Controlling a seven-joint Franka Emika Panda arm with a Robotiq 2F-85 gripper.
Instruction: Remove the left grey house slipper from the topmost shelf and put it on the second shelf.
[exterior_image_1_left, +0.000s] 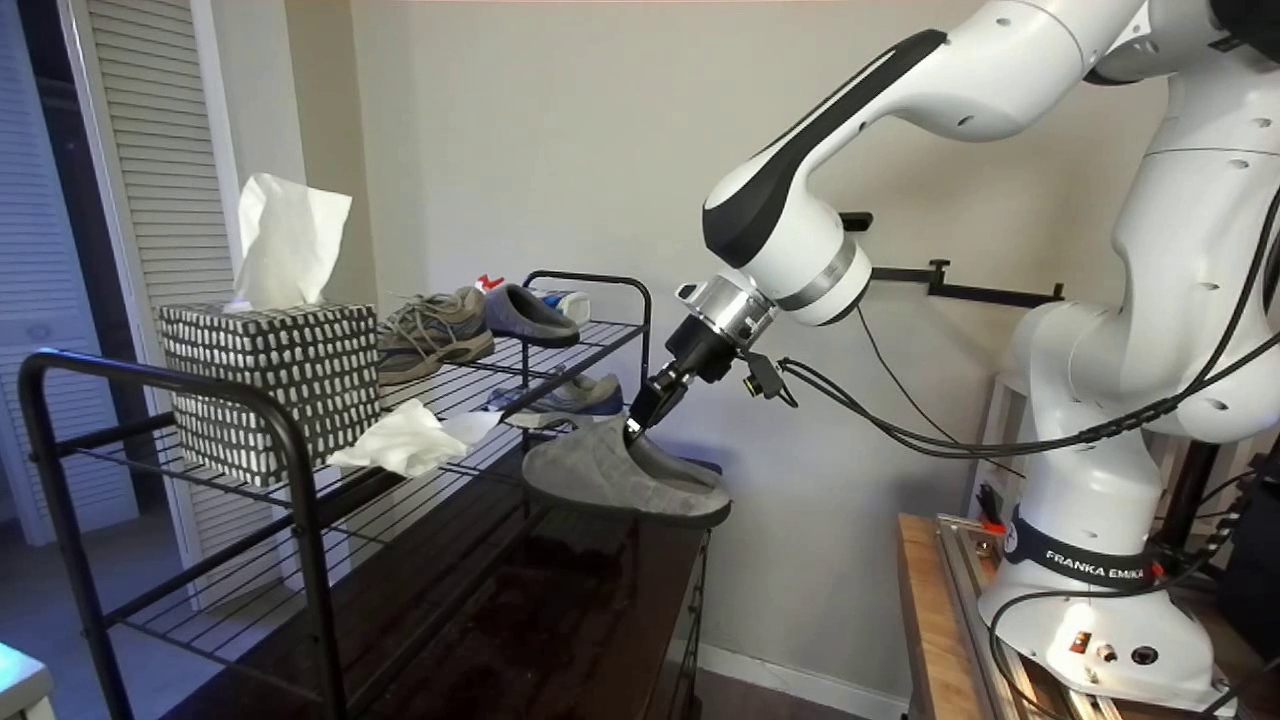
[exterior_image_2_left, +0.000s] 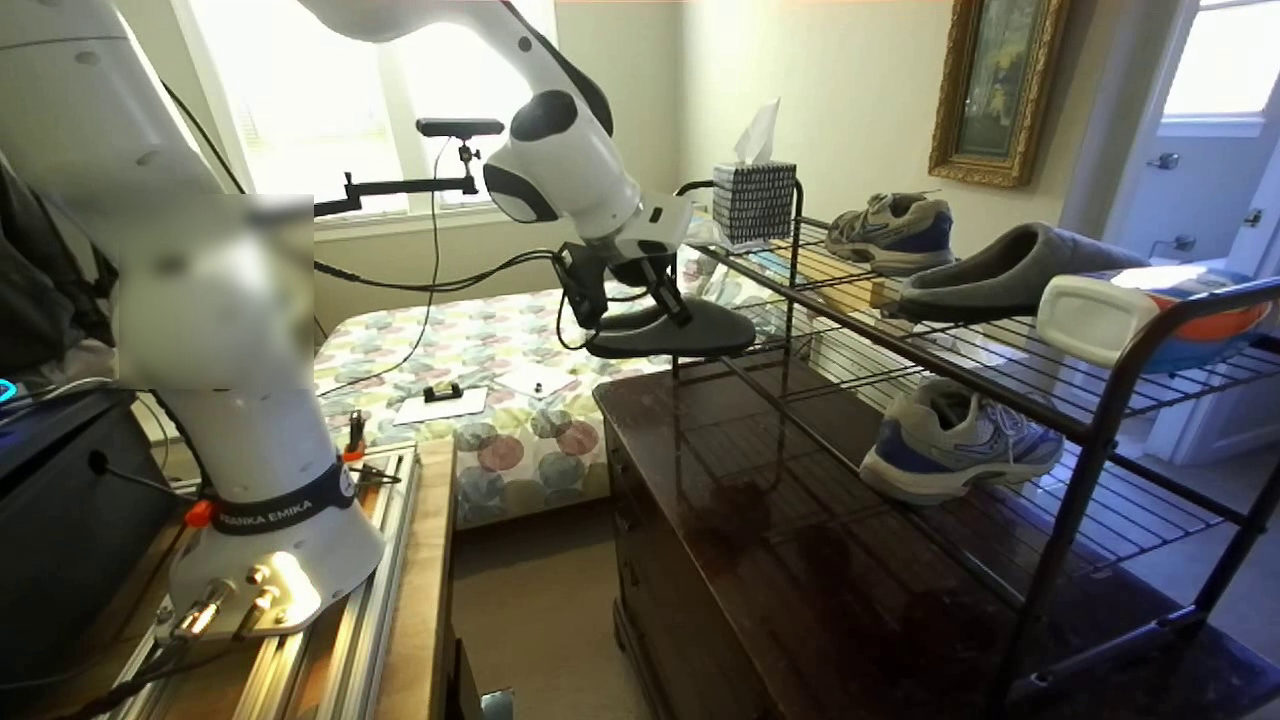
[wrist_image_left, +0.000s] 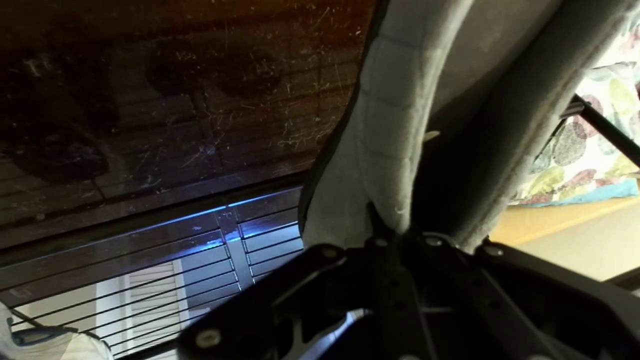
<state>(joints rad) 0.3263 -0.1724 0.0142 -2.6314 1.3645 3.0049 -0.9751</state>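
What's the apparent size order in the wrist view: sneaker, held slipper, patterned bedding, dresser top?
Largest to smallest, visible area:
1. Dresser top
2. Held slipper
3. Patterned bedding
4. Sneaker
All four are cut off by the picture edge; the slipper is nearest the camera, so true order is unsure.

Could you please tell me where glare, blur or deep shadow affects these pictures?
In an exterior view, the window is blown out to white, and a squarish patch over the robot arm is blurred; in the wrist view, deep shadow fills the inside of the grey slipper.
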